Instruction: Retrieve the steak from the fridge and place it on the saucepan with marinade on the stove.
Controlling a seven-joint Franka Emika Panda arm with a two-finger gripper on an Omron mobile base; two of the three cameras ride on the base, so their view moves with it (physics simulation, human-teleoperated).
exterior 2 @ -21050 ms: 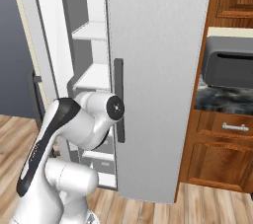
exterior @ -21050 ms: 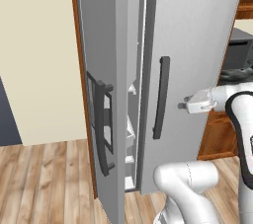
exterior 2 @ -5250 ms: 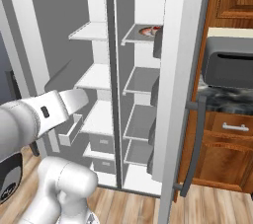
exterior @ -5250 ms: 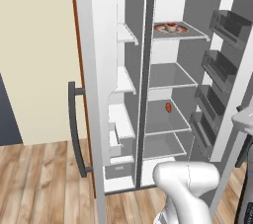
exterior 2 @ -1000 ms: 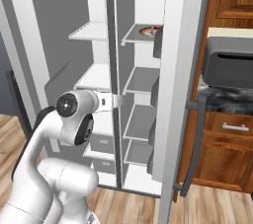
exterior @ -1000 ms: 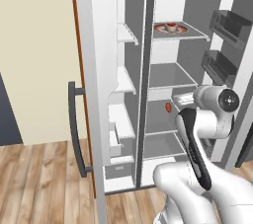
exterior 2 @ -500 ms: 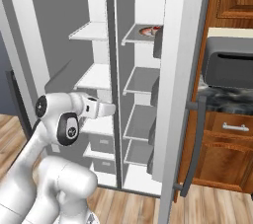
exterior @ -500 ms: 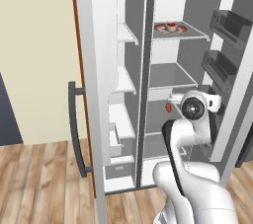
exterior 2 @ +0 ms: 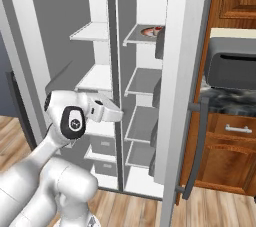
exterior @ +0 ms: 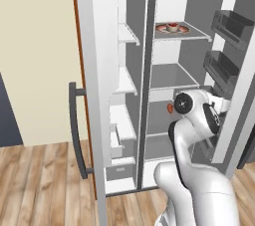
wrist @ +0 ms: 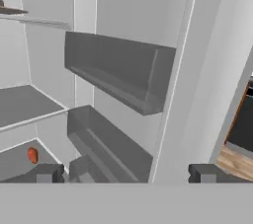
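Currently, going from left to right in the hand view, the steak [wrist: 32, 155] is seen low at the far left of the gripper [wrist: 123, 173], lying on a grey fridge [wrist: 207, 70] shelf well apart from the fingertips [wrist: 47, 173], which stand spread wide with nothing between them. Straight ahead of the hand, two grey door bins [wrist: 118, 75] are faced instead of the meat, and the open door's edge runs up on the right. A collision is judged the main risk: if the hand is driven forward as aimed, the bins or door would be struck. A swing toward the steak could clip the shelf edge. On the top shelf, a wider reddish item [exterior: 172, 28] with a lump could be mistaken for the target. Being flat, the steak may slip from a shallow pinch.
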